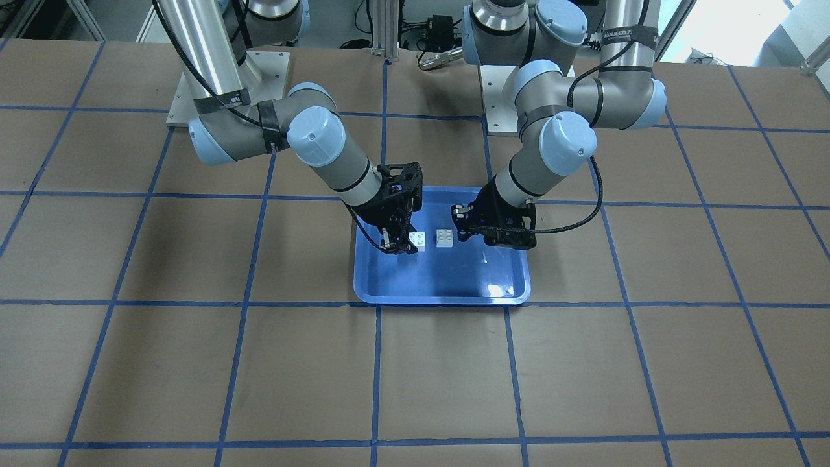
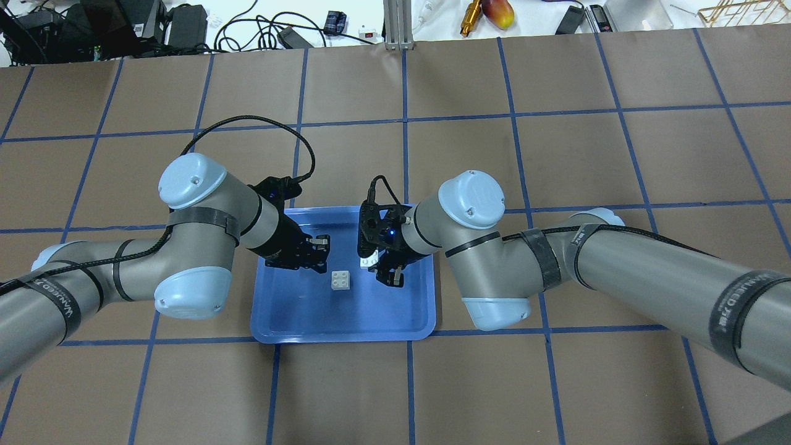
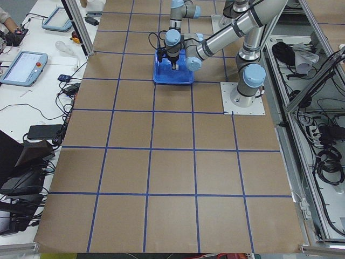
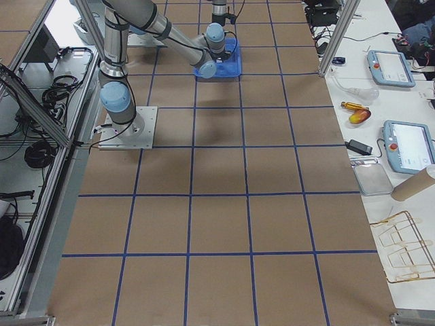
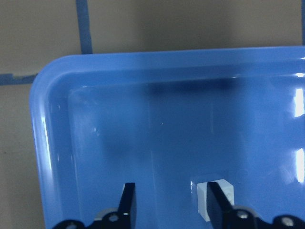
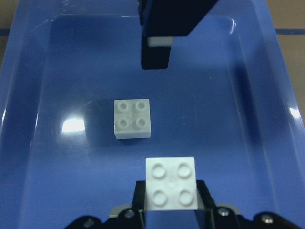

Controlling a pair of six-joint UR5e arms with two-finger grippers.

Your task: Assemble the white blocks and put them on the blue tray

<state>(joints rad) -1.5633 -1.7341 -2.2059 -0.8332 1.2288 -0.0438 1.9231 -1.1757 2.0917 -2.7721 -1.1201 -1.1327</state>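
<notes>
Front-facing view: the blue tray (image 1: 441,298) is lying on the table (image 1: 194,363), near the middle. The right gripper (image 1: 401,245) is coming in from 10 o'clock, and its fingers are clamping the held white block (image 1: 419,242) over the tray floor. Just at 3 o'clock of it, the loose white block (image 1: 445,238) is sitting studs-up on the tray. The left gripper (image 1: 462,222) is hanging at 2 o'clock of that block, close to it but apart.

Overhead view: both arms are meeting over the tray's far half. The loose white block (image 2: 340,280) is resting between the two grippers, and the held white block (image 2: 369,262) is showing at 2 o'clock of it.

Left and right exterior views: the tray (image 3: 172,81) is showing small and far off under both arms. The fingers are too tiny to judge.

Left wrist view: the left fingers (image 5: 127,200) are standing wide, with bare tray floor between them. The loose white block (image 5: 209,193) is peeking out beside the finger at 5 o'clock.

Right wrist view: the right fingers are gripping the held white block (image 6: 171,183) at 6 o'clock, studs facing the camera. The loose white block (image 6: 132,118) is lying at 10 o'clock of it, with a gap between.
</notes>
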